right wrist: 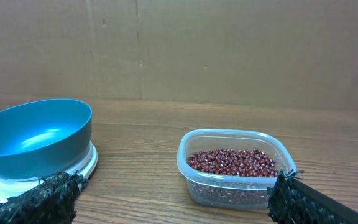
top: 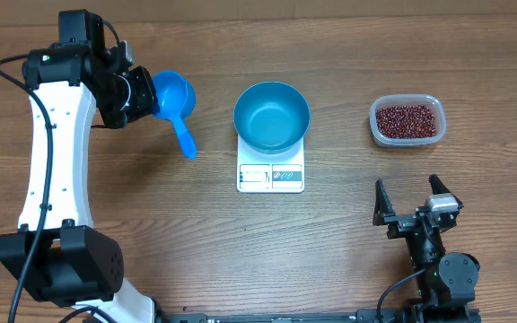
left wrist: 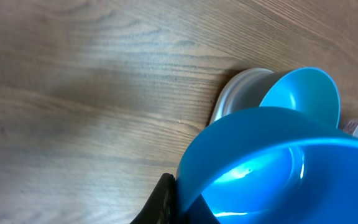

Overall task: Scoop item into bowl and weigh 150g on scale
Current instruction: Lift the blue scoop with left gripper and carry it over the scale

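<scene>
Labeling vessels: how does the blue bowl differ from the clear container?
The bowl is round, opaque blue; the container is clear, rounded-rectangular. The bowl is empty on the scale; the container holds beans and sits on the table. Both stand upright, uncovered.

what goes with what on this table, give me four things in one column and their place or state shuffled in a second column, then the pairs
1. round deep blue bowl
2. small blue long-handled scoop
3. dark red-brown beans
4. right gripper

A. open, holding nothing
B. on the white square scale
C. in the clear plastic container
D. gripped by the left gripper

Pairs: 1-B, 2-D, 3-C, 4-A
</scene>
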